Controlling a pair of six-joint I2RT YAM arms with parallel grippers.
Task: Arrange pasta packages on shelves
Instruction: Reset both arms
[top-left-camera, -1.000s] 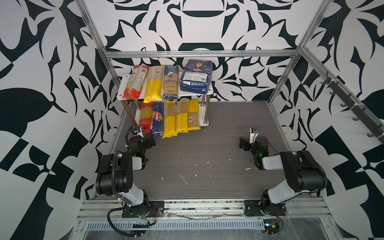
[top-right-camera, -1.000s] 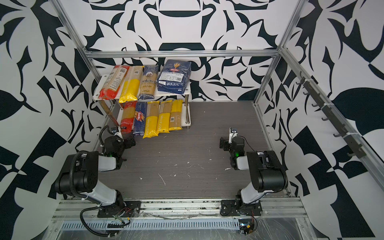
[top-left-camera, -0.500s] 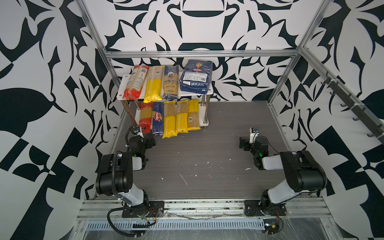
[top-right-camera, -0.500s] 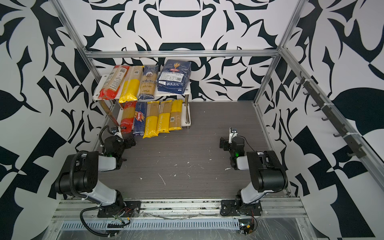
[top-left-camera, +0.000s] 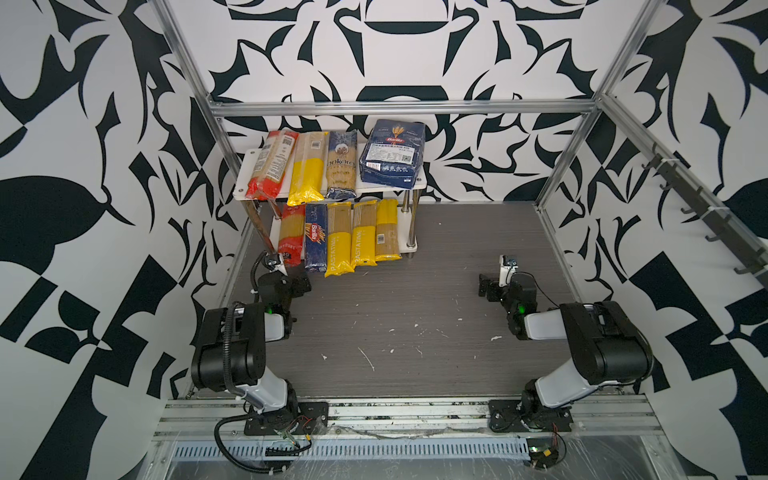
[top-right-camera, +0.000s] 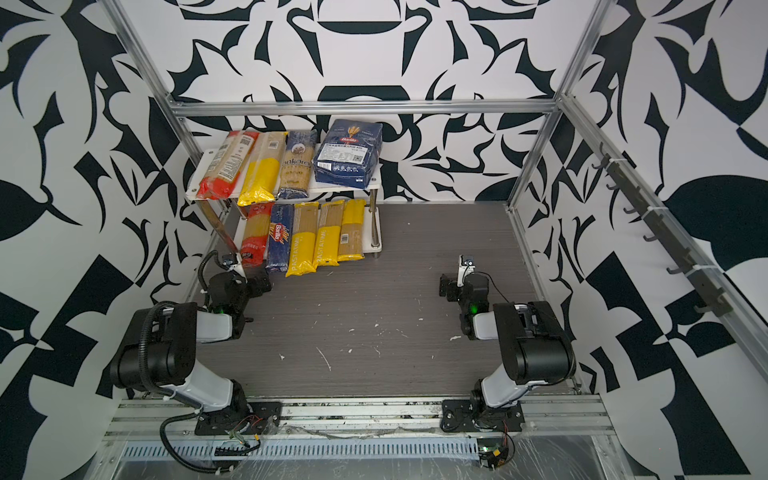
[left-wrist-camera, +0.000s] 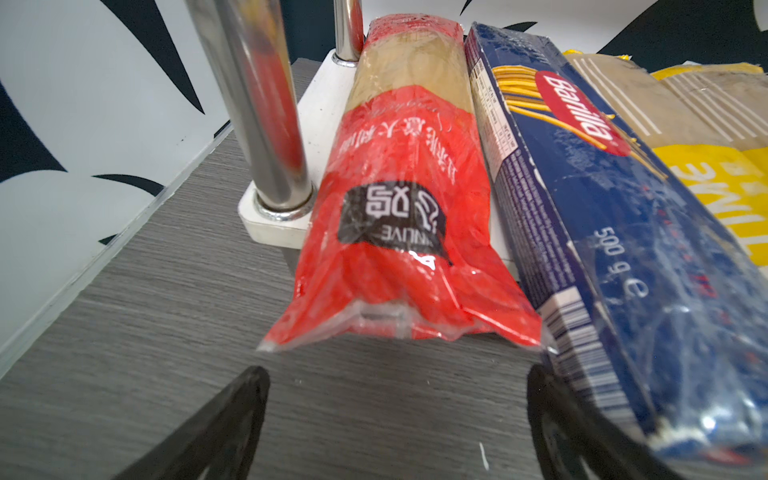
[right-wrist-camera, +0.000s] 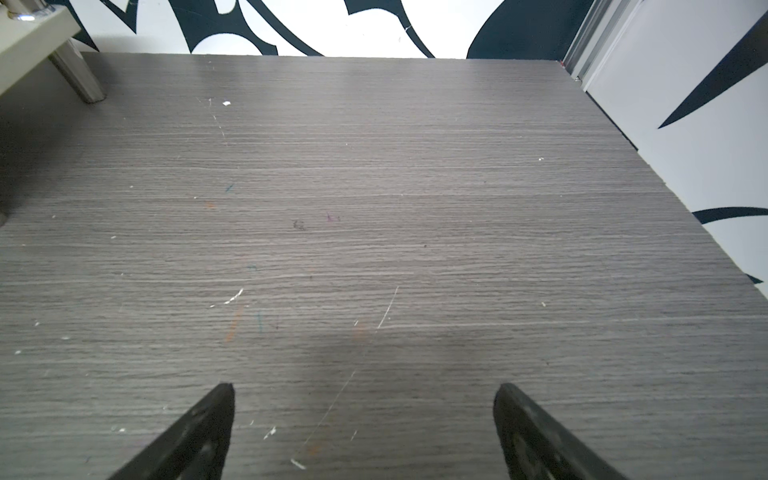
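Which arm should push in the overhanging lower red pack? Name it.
Probably left: the left gripper faces the red pack close up, jaws open; the right gripper sits across the table.

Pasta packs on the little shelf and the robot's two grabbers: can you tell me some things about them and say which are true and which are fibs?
1. The top shelf holds four pasta packs. True.
2. On the bottom shelf, a narrow blue Barilla pack lies beside the red pack. True.
3. The wide Barilla bag lies on the bottom shelf. False: it lies on the top shelf.
4. The left gripper is squeezing the red pack. False: its jaws are open and empty, just in front of that pack.
5. The right gripper is open over bare table. True.
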